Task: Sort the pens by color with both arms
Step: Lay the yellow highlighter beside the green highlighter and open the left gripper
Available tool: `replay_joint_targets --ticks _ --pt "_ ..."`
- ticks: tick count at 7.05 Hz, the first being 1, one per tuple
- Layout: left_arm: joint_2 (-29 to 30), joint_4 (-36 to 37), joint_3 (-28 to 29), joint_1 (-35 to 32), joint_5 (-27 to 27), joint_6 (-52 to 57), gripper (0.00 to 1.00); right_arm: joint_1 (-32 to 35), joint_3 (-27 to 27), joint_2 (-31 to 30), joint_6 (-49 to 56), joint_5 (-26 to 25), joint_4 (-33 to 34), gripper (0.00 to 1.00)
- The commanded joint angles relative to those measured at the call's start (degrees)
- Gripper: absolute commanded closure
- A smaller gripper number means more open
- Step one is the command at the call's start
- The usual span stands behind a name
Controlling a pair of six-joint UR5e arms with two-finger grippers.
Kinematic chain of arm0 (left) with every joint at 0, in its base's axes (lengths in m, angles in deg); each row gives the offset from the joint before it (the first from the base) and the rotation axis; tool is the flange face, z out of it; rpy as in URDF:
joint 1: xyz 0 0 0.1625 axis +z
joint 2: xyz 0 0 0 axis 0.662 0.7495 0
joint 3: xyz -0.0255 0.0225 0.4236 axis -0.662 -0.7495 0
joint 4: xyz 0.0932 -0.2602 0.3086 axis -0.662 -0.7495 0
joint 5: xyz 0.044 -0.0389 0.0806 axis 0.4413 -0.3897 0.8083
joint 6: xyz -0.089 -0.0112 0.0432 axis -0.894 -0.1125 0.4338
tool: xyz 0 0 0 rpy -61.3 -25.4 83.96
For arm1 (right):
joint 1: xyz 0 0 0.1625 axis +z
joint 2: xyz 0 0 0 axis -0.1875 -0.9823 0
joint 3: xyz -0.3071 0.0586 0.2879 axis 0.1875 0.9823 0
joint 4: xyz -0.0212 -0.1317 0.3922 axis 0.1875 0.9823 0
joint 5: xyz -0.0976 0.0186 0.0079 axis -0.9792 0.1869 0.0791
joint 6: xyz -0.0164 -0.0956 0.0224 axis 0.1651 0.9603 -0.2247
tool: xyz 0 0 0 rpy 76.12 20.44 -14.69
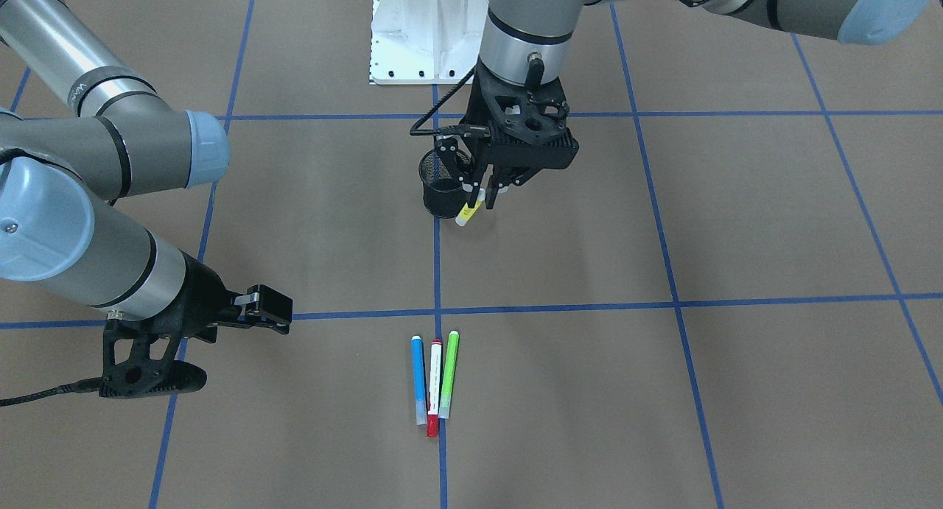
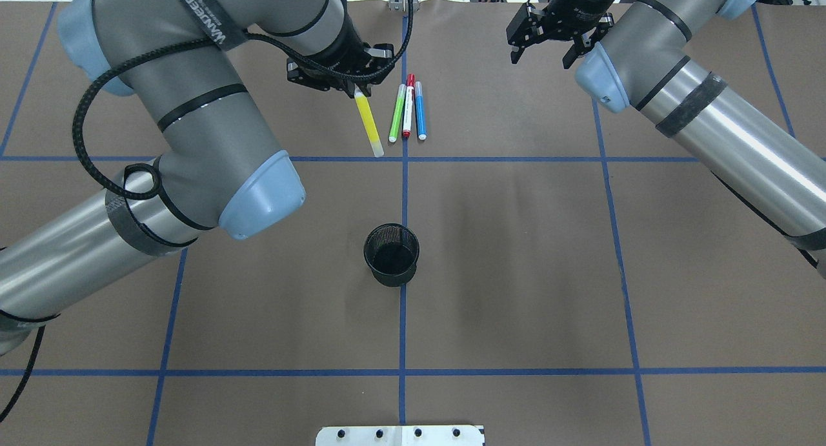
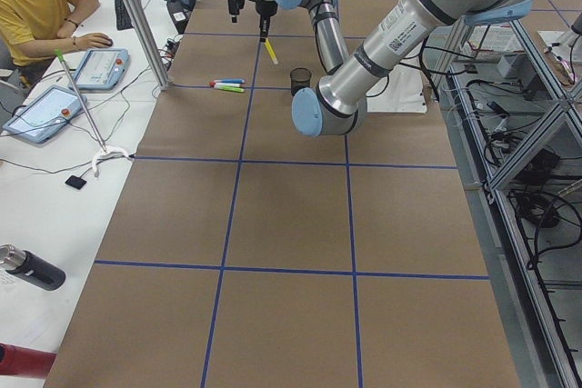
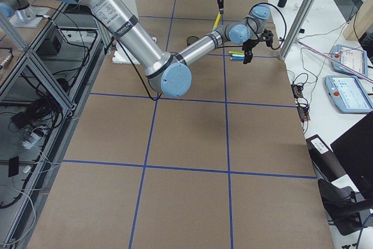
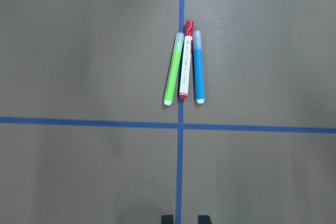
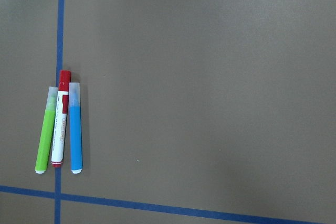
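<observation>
Overhead view, upper left: left arm (image 2: 213,110), jaws clenched on the top end of the yellow pen (image 2: 369,122). The pen is at upper centre, held off the worktop (image 2: 516,252), long axis near up-down in frame, pale free end tilted toward lower right. Just right of it, lying on the worktop: light green pen (image 2: 396,113), white pen with red cap (image 2: 408,107), blue pen (image 2: 420,110). They are side by side, axes up-down, red cap toward frame top. Upper right: right arm (image 2: 710,117), jaws spread, empty. Black mesh cup (image 2: 391,254) at frame centre. Worktop is brown paper with a blue tape grid. Left side view, upper left: person (image 3: 36,6) in a yellow shirt at a white desk (image 3: 45,197).
</observation>
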Motion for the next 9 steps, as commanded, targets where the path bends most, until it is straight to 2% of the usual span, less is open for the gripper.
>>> replay_joint_targets --ticks 1,2,4,6,9 --pt "-1.24 -13.36 5.84 -2.28 6.91 -0.53 1.0 -0.09 0.0 -0.03 -0.01 -0.01 0.0 0.01" --pt "-1.33 -21.42 10.05 -2.28 9.66 -0.71 1.0 -0.09 0.0 -0.12 -0.01 -0.01 0.0 0.01" --pt "-1.25 -42.76 22.68 -2.02 18.79 -6.93 1.0 -0.09 0.09 -0.38 0.08 -0.01 0.0 0.01" --pt "-0.98 -56.07 32.81 -1.84 25.65 -7.12 1.0 -0.18 0.09 -0.91 0.17 -0.01 -0.35 0.01" --pt "-0.72 -65.07 41.26 5.25 39.7 -11.05 1.0 -0.27 0.35 -1.09 0.78 -0.01 -0.44 0.01"
